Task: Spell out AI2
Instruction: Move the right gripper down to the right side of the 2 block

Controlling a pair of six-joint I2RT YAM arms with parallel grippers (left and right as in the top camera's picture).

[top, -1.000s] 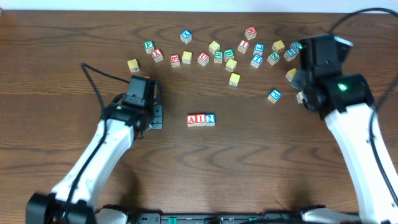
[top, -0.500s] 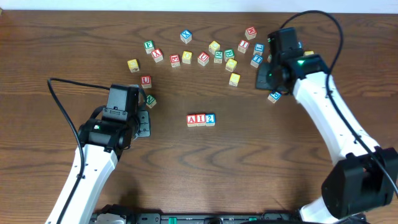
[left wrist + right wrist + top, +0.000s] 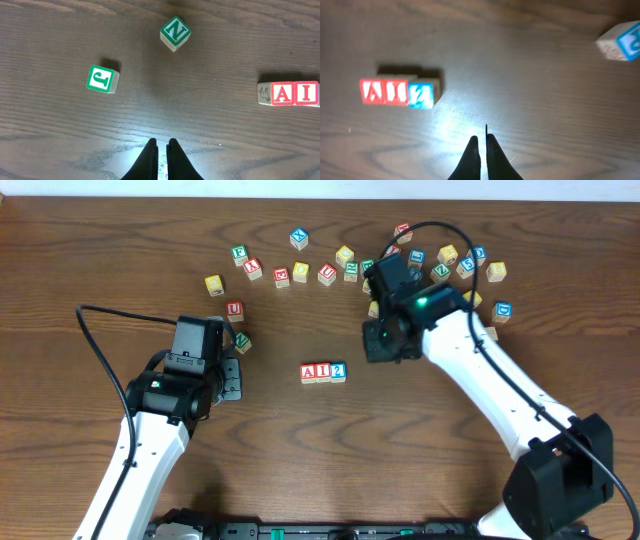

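Wooden red-A cube (image 3: 309, 373), red-I cube (image 3: 323, 373), blue-2 cube (image 3: 338, 372) touch in order between left claw (image 3: 162, 143) and right claw (image 3: 481, 138) (both pinched together, empty); spelling looks done

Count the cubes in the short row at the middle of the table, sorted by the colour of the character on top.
Red character: 2, the A cube and the I cube
Blue character: 1, the 2 cube
Total: 3
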